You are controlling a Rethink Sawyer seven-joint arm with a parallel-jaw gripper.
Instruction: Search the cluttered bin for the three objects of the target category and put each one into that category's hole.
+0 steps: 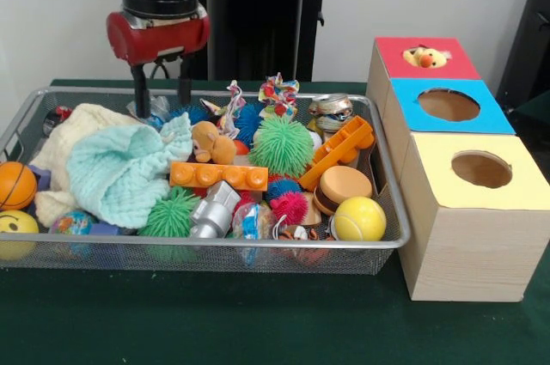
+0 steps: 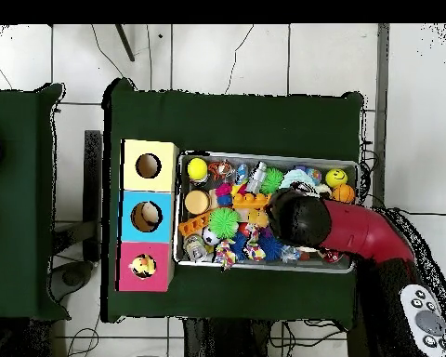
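My gripper (image 1: 161, 94) hangs open over the back left of the wire bin (image 1: 215, 244), its fingers (image 1: 139, 94) apart with nothing between them. Below it lie a mint knitted cloth (image 1: 125, 172) and a cream cloth (image 1: 77, 129). The bin also holds a yellow tennis ball (image 1: 359, 219), an orange basketball (image 1: 15, 185), a yellow smiley ball (image 1: 15, 228), a big green spiky ball (image 1: 281, 146), an orange brick (image 1: 219, 176) and a brown plush animal (image 1: 210, 143). In the overhead view the arm's head (image 2: 299, 218) hides the gripper.
A wooden box stands right of the bin with three holes: red top (image 1: 455, 60) with a toy in its hole, blue top (image 1: 404, 94), yellow top (image 1: 438, 185). Overhead shows the same box (image 2: 124, 216) left of the bin (image 2: 264, 155). Green cloth covers the table.
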